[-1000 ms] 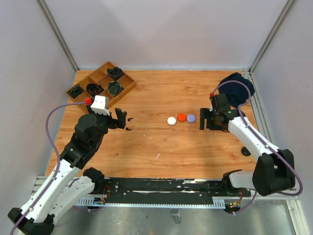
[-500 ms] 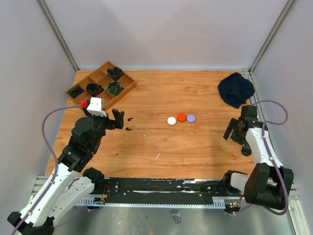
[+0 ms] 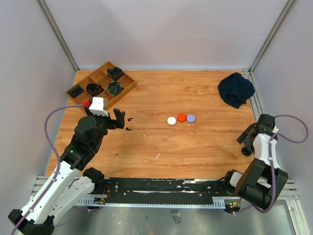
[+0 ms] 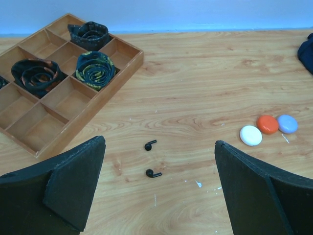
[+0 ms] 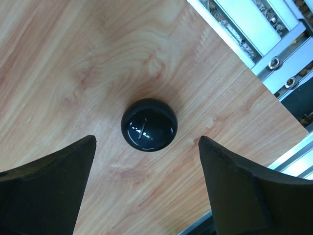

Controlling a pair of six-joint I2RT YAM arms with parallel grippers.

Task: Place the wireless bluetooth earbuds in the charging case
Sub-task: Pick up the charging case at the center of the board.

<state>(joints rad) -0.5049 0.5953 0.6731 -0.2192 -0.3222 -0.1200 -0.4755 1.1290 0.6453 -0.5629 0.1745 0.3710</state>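
Earbuds (image 4: 150,145) on open table (image 4: 205,73), left fingers (image 4: 68,188) spread, right fingers (image 5: 44,183) spread, black case (image 5: 148,124) near edge.

A light-brown wood-grain tabletop (image 3: 195,147) spreads beneath and ahead of the left gripper (image 3: 116,120) and the right gripper (image 3: 247,142), evenly lit with only soft shadows. Plain pale grey wall panels (image 3: 161,34) close it in beyond and to either side of them, joined by slanting silver metal corner posts (image 3: 58,34). Behind the grippers, a silver aluminium rail with a black strip (image 3: 166,188) lines the near edge.
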